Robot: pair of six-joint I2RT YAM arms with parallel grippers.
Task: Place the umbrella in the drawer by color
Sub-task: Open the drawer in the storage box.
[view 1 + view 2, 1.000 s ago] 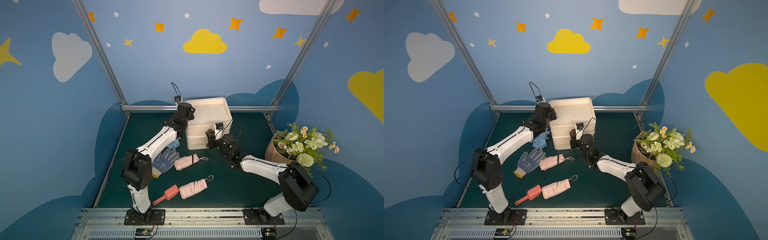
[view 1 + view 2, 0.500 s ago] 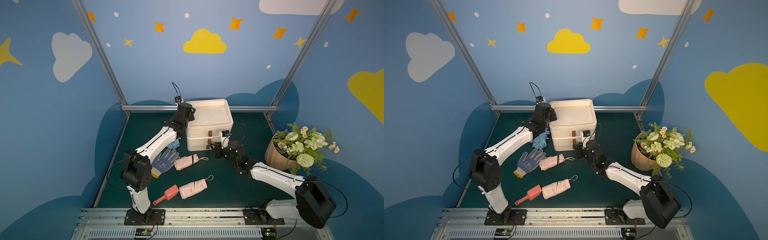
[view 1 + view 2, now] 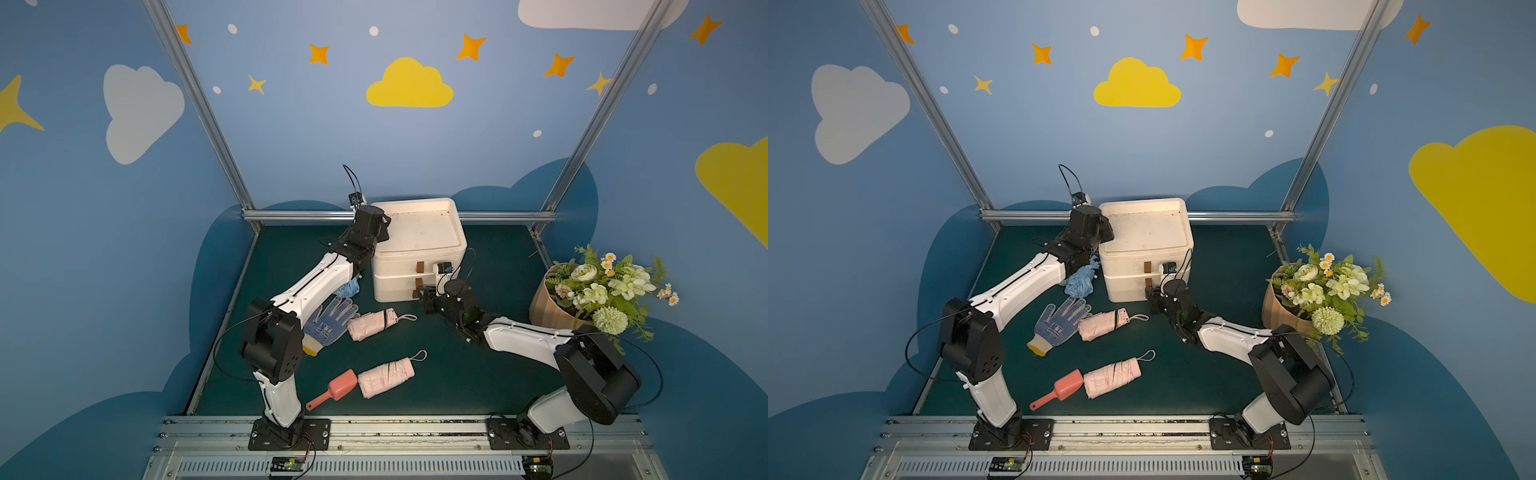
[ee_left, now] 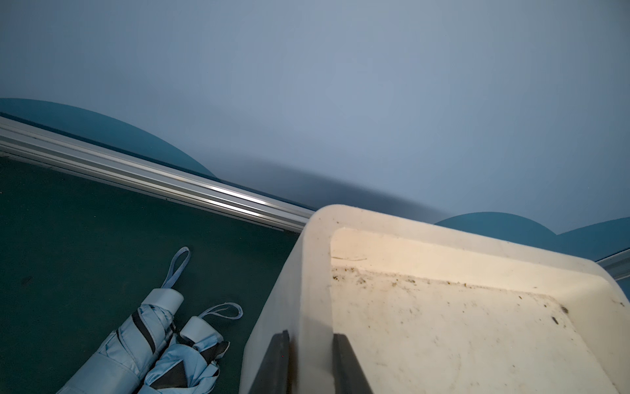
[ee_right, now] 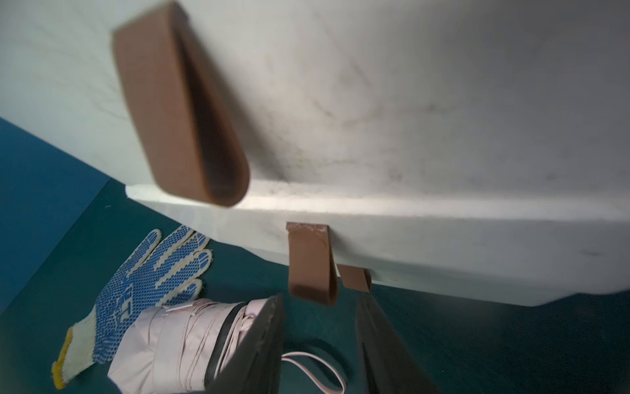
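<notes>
The white drawer unit has three drawers, each with a brown strap handle. My left gripper is shut on the unit's top left rim. My right gripper is open and empty, its tips just short of the middle handle, below the upper handle. Two pink umbrellas lie on the mat; the nearer-to-drawer one is beside my right gripper. Two light blue umbrellas lie left of the unit, mostly hidden by my left arm in both top views.
A blue-and-white work glove lies left of the upper pink umbrella. A pink scoop touches the lower one. A flower pot stands at the right edge. An aluminium rail runs along the back.
My right gripper has dropped and drawn back from the upper drawer front to the middle handle, opening slightly. The left gripper has kept its hold on the rim.
</notes>
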